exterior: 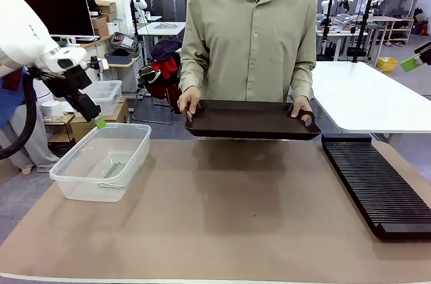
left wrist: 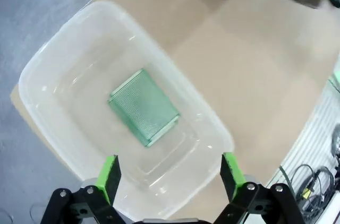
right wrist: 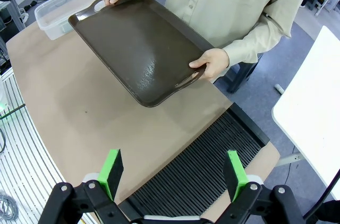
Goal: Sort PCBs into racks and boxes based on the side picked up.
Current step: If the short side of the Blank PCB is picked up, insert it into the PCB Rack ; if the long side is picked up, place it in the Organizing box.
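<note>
A green PCB (left wrist: 143, 107) lies flat on the bottom of the clear box (left wrist: 64, 65), which stands at the table's left (exterior: 81, 186). My left gripper (left wrist: 170, 176) hangs open and empty above the box, near its back rim (exterior: 100, 122). The long black rack (exterior: 377, 183) lies along the table's right side. Above the rack (right wrist: 212, 165), my right gripper (right wrist: 173, 173) is open and holds nothing; it sits high at the far right (exterior: 412, 63). A person at the far side holds a dark brown tray (exterior: 249, 119) with both hands, and its surface (right wrist: 138, 43) is bare.
The brown table mat (exterior: 222, 217) stretches between box and rack. A white table (exterior: 370, 92) stands behind the rack. A smaller clear lidded box (exterior: 108, 92) and cardboard boxes sit off the table at the left.
</note>
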You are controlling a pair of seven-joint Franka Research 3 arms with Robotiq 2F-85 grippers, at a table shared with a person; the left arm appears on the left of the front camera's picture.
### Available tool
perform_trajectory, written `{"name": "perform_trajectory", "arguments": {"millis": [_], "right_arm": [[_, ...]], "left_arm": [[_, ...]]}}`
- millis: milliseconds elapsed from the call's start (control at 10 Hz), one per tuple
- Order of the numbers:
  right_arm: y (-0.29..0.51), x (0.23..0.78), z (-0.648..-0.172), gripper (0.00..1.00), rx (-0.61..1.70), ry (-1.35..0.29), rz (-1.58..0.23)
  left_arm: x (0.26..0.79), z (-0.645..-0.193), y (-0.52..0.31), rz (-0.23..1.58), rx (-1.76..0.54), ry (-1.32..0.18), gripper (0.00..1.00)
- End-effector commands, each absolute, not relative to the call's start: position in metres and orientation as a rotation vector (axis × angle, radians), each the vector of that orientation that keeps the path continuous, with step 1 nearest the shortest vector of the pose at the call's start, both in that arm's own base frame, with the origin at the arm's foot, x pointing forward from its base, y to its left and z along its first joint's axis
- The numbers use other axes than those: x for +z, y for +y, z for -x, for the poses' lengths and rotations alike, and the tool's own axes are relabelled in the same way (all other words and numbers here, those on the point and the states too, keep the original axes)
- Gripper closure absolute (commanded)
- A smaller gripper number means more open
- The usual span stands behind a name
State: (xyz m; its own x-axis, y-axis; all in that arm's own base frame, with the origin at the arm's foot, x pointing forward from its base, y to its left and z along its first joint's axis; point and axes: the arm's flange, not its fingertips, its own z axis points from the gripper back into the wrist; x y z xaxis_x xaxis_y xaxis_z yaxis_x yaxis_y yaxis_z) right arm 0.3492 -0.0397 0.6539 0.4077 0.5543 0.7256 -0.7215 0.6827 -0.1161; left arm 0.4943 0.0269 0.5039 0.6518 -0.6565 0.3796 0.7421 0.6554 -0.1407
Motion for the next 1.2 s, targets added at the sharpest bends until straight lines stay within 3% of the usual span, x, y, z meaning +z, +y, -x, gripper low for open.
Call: {"name": "perform_trajectory", "arguments": {"millis": [0,300,1100], "right_arm": [[-0.038,0.653,-0.350,0.00,0.819,-0.819,-0.242],[-0.038,0.653,-0.350,0.00,0.819,-0.819,-0.242],[-0.038,0.653,-0.350,0.00,0.819,-0.819,-0.242]], "left_arm": [[0.528,-0.480,0.028,0.425,-0.919,-0.373,0.00],[0.555,-0.471,0.013,0.468,-1.013,-0.512,0.00],[0.587,-0.439,-0.002,0.436,-1.099,-0.654,0.00]]}}
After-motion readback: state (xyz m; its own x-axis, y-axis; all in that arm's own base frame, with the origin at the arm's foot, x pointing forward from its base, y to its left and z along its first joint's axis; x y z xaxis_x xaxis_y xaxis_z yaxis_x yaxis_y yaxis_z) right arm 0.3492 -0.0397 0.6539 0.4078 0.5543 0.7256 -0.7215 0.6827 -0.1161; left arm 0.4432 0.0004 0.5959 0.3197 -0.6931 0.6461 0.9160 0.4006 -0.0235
